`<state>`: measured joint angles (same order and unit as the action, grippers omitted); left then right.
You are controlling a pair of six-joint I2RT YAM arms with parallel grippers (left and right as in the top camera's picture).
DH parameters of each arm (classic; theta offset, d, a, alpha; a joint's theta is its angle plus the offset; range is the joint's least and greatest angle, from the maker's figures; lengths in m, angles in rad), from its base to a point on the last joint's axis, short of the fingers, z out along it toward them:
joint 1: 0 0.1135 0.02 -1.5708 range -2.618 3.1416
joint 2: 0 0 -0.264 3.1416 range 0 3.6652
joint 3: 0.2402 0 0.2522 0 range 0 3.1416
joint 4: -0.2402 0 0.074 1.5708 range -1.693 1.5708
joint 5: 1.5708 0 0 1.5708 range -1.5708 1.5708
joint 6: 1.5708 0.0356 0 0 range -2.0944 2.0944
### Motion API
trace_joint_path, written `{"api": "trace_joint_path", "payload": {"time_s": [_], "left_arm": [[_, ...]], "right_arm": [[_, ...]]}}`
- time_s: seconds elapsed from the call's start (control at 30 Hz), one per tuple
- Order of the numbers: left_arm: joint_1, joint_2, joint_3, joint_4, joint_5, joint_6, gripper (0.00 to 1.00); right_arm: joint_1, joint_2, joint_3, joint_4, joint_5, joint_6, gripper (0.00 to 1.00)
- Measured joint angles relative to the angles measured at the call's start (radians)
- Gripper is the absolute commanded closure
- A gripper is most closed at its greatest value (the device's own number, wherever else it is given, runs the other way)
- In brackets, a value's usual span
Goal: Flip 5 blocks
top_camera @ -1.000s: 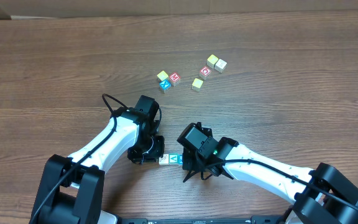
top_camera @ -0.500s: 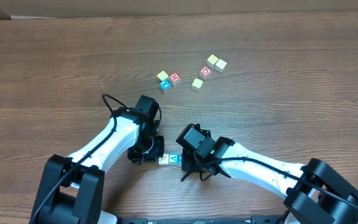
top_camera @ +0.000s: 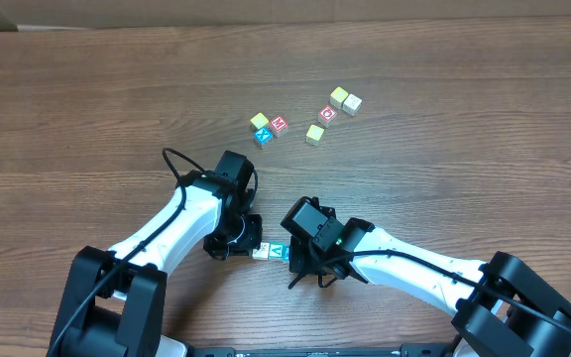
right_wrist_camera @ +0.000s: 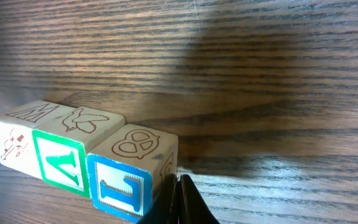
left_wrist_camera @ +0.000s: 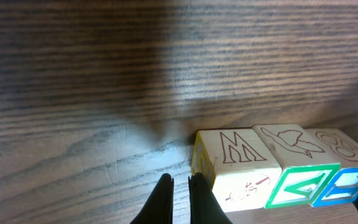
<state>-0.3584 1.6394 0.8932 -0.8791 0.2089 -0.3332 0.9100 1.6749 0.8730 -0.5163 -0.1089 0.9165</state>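
Three blocks stand in a tight row near the table's front: a white one (left_wrist_camera: 235,165) with an M on top, a green-framed one (left_wrist_camera: 297,186) and a blue-framed one (right_wrist_camera: 126,180). In the overhead view the row (top_camera: 271,254) lies between my two grippers. My left gripper (left_wrist_camera: 180,186) is shut on nothing, its fingers down on the table against the white block's yellow side. My right gripper (right_wrist_camera: 178,186) is also shut and empty, touching the blue block's right side.
Several more blocks lie farther back: a group of three (top_camera: 269,128) and a looser scatter (top_camera: 333,111) to its right. A cardboard edge (top_camera: 266,20) runs along the table's far side.
My right gripper has edged left against the blue end of the row. The left arm and the far blocks have not moved.
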Motion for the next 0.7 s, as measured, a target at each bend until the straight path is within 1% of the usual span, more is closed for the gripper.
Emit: {"api": "trace_joint_path", "payload": {"time_s": [0.4,0.7], "left_arm": [[0.000,0.000,0.000,0.019,-0.026,0.000,0.96],[0.000,0.000,0.000,0.051,-0.034,0.001,0.96]], "right_arm": [[0.000,0.000,0.000,0.001,-0.020,0.012,0.96],[0.000,0.000,0.000,0.000,-0.026,0.059,0.96]]}}
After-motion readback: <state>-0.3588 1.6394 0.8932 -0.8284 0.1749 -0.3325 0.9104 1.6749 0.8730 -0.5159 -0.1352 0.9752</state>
